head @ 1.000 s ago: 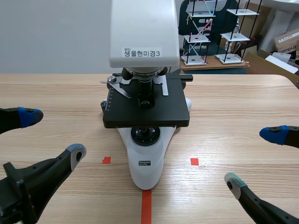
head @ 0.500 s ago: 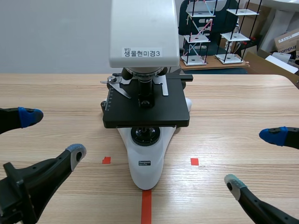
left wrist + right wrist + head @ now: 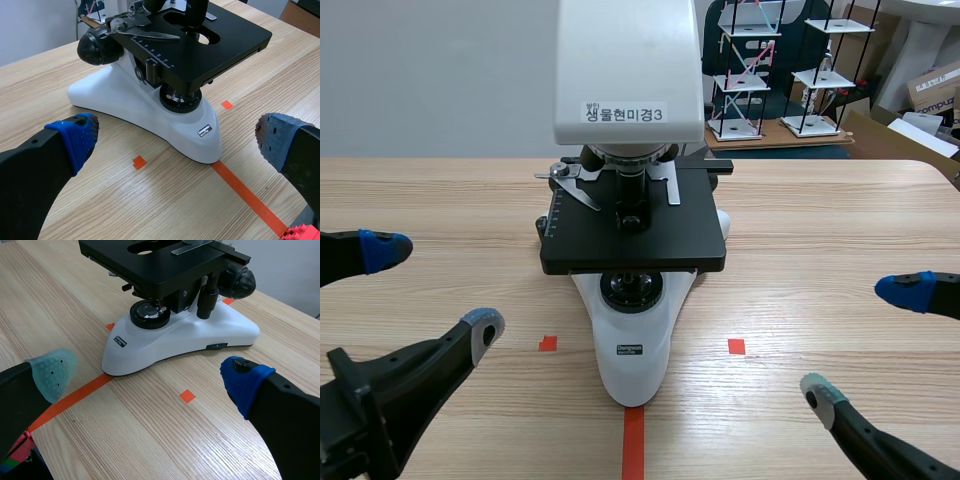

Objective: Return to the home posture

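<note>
A white microscope [image 3: 632, 330] with a black stage [image 3: 635, 225] stands at the table's middle, its base on the tape line. My left gripper [image 3: 432, 290] hangs low at the near left, open, nothing between its fingers. My right gripper [image 3: 865, 340] hangs low at the near right, open and empty too. In the left wrist view the microscope [image 3: 150, 107] lies ahead of the open left gripper [image 3: 175, 142]. In the right wrist view the microscope [image 3: 185, 335] lies ahead of the open right gripper [image 3: 150, 375]. Both grippers are well apart from the microscope.
Wire-frame racks [image 3: 750, 70] and cardboard boxes [image 3: 930, 90] stand beyond the table's far edge. A small red toy block [image 3: 300, 234] shows beside the left gripper's finger. Bare wood lies on both sides of the microscope.
</note>
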Motion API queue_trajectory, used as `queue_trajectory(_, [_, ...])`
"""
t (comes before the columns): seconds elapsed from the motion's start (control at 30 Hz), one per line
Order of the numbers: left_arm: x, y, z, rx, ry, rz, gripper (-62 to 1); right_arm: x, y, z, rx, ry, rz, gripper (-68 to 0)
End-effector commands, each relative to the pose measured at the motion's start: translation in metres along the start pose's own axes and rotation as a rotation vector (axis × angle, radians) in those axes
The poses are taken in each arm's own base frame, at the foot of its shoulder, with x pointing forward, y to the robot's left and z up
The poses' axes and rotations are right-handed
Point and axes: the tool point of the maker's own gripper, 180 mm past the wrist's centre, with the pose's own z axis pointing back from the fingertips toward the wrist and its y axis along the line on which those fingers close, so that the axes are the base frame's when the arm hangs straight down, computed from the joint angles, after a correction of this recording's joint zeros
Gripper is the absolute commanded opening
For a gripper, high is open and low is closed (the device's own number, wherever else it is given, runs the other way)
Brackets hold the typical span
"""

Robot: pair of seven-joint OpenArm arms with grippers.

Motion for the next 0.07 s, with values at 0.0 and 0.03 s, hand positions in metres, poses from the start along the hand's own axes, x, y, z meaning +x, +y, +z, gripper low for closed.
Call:
queue_trajectory(0.0, [0.0089, -0.0003, -0.0005, -0.002, -0.031, -0.003, 1.4, 0.0071, -0.0037, -0.0014, -0.007, -0.034, 0.001, -3.7])
queue_trajectory(0.03, [0.0089, -0.0003, -0.0005, -0.002, -0.031, -0.003, 1.4, 0.0071, -0.0037, -0.0014, -0.007, -0.034, 0.001, -3.7])
